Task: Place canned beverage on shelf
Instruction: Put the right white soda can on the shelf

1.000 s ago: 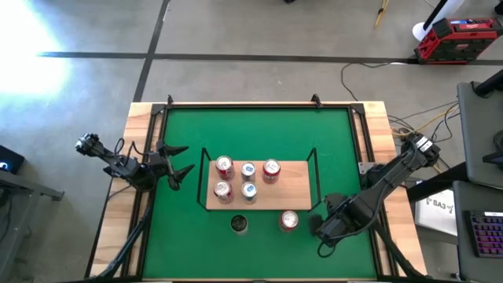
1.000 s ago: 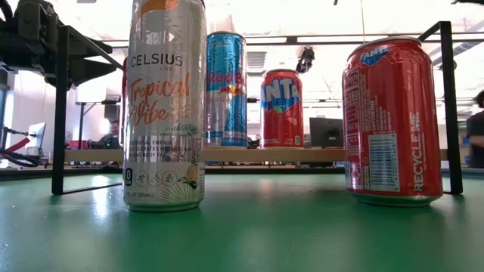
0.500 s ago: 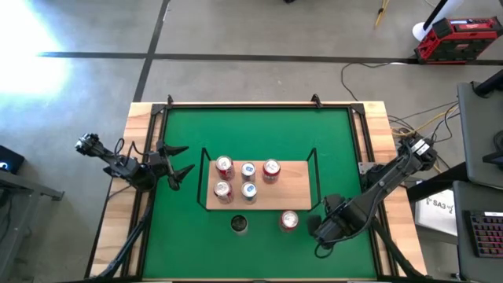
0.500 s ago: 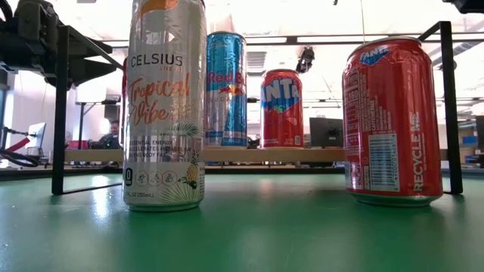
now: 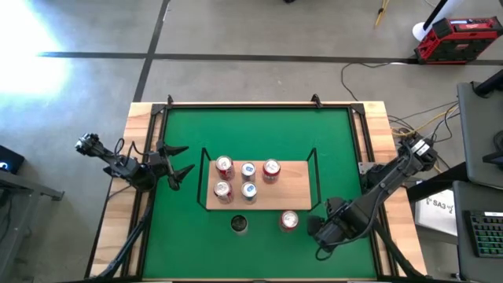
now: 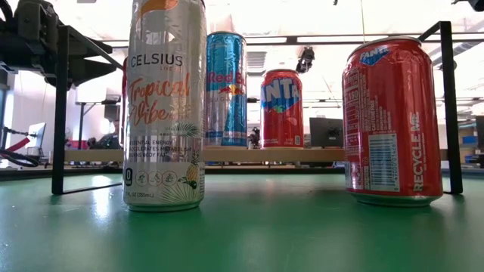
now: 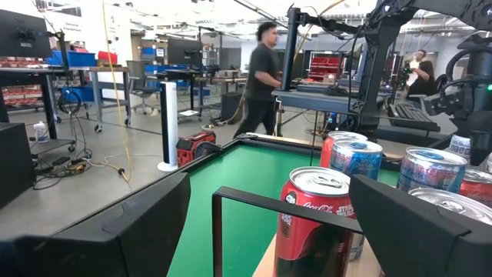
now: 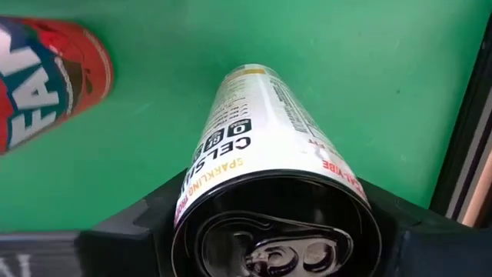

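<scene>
The shelf point(image 5: 297, 193) is a light-wood board in a black wire frame, raised above the green mat. Several cans stand on it point(image 5: 248, 170). A tall white Celsius can point(image 5: 239, 225) and a red Fanta can point(image 5: 289, 221) stand on the mat in front of it, also in the low view point(image 6: 165, 106) point(image 6: 393, 121). My right gripper point(image 5: 317, 229) is right of the Fanta can, shut on another Celsius can point(image 8: 265, 131) that it hides in the high view. My left gripper point(image 5: 182, 162) waits open, left of the shelf. My right gripper holds the Celsius can by its upper end, just under the top rim point(image 8: 192, 201), pinched between the two fingers point(image 8: 131, 227). The fingers come from above, pointing down, one on each side. The can stands about upright below them. I cannot tell whether its base is on the mat.
The shelf's upright wire end point(image 5: 314, 161) stands just beyond my right gripper. The table's black rail and wooden edge point(image 8: 473, 131) run close on the right. Open mat lies behind and left of the shelf. A person walks in the room behind point(image 7: 261, 77).
My right gripper has shifted slightly toward the table's near edge. The cans on the mat and on the shelf have stayed where they were.
</scene>
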